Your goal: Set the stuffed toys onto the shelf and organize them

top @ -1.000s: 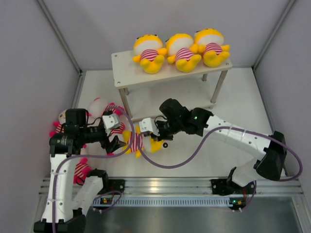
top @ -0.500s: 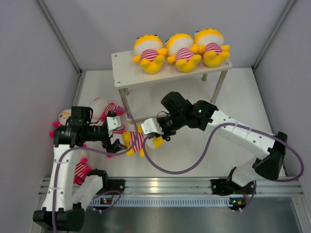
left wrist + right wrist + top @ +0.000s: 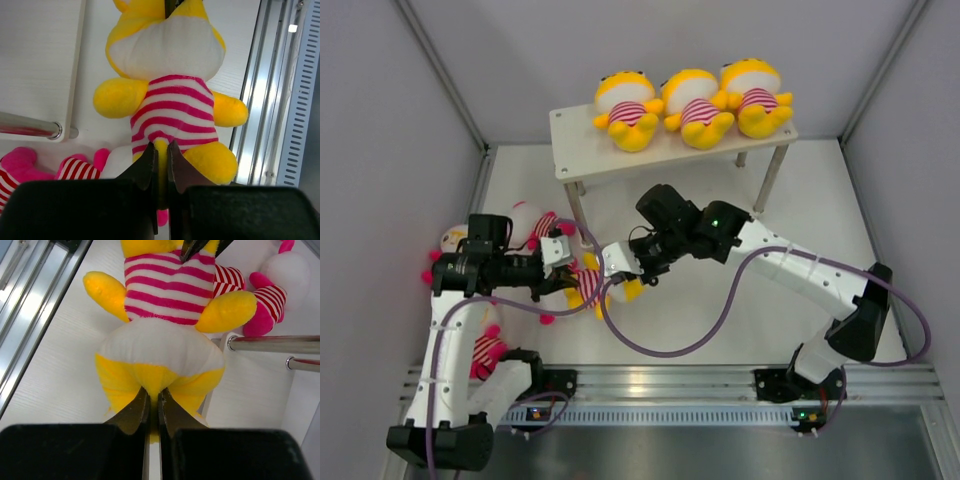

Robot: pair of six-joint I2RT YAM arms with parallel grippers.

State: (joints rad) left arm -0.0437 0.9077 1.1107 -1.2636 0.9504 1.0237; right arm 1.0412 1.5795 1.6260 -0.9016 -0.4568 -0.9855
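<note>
1. The left end effector (image 3: 161, 150) is pinched almost closed on a yellow doll (image 3: 167, 95), gripping between its legs.
2. The right end effector (image 3: 154, 396) is nipped tight on the crown of the same doll's head.
3. The doll stretches between them above the desk (image 3: 740, 300), just before the shelf (image 3: 582, 150).
4. The top board carries three yellow dolls (image 3: 688, 105); pink dolls (image 3: 532, 224) lie beside the left arm.

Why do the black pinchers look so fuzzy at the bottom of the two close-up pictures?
Left wrist view: the left gripper sits right by the lens, so its black body blurs, while the yellow doll it pinches looks sharp. Right wrist view: the same happens with the right gripper. Top external view: everything is far from the lens, evenly lit and clear.
</note>
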